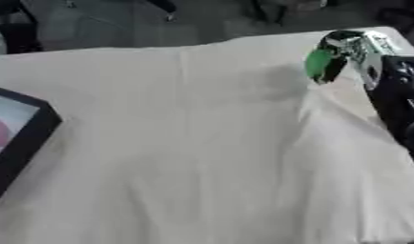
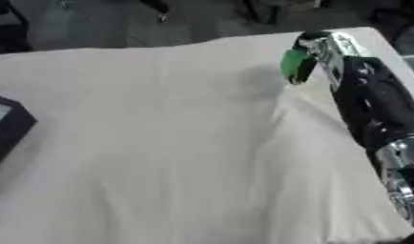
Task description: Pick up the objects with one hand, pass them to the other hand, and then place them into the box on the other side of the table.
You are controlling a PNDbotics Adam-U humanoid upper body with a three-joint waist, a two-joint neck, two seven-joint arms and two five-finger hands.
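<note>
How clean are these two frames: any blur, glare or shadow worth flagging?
Left eye view: soft throughout; right hand smeared around the green object, glare on its silver parts; box edge fuzzy. Right eye view: same softness; faint shadow on the cloth left of the hand; bright glint on the arm's lower silver joint.

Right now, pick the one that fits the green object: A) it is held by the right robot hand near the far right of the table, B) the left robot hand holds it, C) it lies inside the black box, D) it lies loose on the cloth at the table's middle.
A: the right robot hand is curled round the green object at the far right, well away from the black box at the left edge.
</note>
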